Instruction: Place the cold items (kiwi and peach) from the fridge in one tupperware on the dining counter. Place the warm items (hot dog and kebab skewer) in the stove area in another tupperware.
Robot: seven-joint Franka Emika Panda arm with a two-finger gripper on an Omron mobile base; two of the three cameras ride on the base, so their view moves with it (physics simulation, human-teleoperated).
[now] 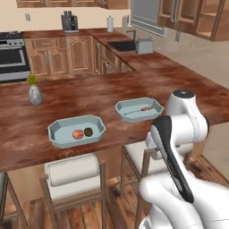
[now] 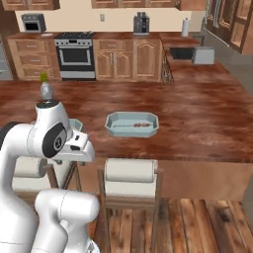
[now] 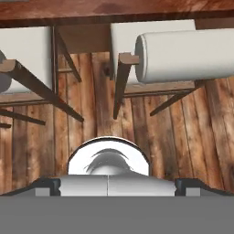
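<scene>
Nearest me, 2 stools point(image 1: 71, 172); the gripper's finger gap is hidden, so I cannot tell its opening. On the dining counter point(image 1: 134, 87), peach point(image 1: 78, 133) and kiwi point(image 1: 88, 132) share 1 tupperware point(image 1: 57, 132); the second tub point(image 1: 124, 108) holds the kebab skewer.

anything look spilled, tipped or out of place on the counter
Nothing stands out. The peach and kiwi sit in one tupperware, the kebab skewer in the other tupperware, both flat on the dining counter.
</scene>
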